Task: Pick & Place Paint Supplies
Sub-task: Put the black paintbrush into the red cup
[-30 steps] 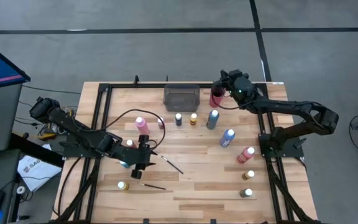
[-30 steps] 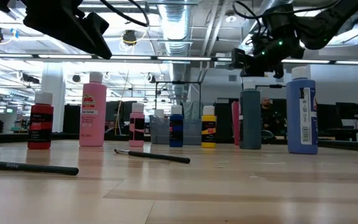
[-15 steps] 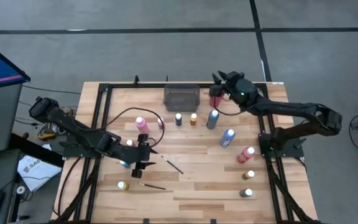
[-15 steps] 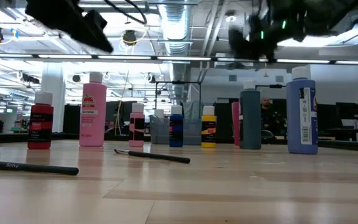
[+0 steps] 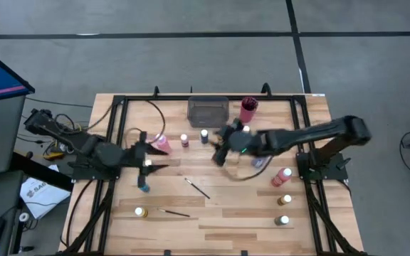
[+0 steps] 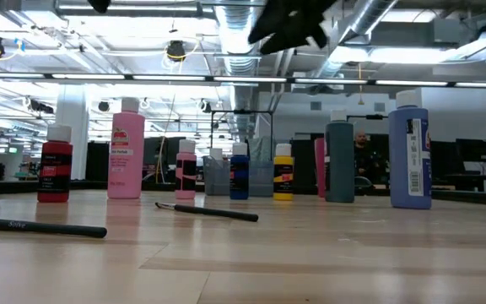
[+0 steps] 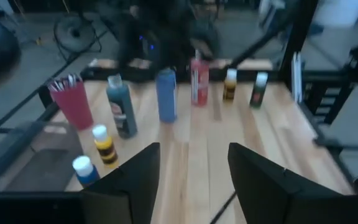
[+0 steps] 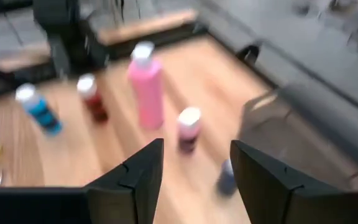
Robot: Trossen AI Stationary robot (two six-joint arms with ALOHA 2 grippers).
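Observation:
Paint bottles stand upright about the table: a tall pink one [image 5: 161, 143], a blue one [image 5: 260, 159], a red-pink one [image 5: 282, 176] and several small ones. Two dark brushes [image 5: 197, 188] [image 5: 174, 212] lie flat on the wood toward the near side. My left gripper [image 5: 155, 152] hovers open above the table's left part, beside the tall pink bottle [image 8: 146, 87]. My right gripper [image 5: 219, 149] hovers open over the table's middle, near a dark blue bottle [image 5: 204, 135]. Neither has anything between its fingers [image 7: 135, 180] [image 8: 135, 177].
A grey tray [image 5: 207, 112] sits at the far edge, with a red cup [image 5: 248, 109] of brushes to its right. A black frame [image 5: 117, 121] borders the table. Bare wood lies along the near edge. A person shows in the room behind [image 6: 360, 143].
My right gripper has left the red cup at the far edge and swung fast toward the table's middle, coming nearer and to the left. My left gripper has risen and drawn back toward the left edge, away from the brushes. Bottles and brushes have stayed in place.

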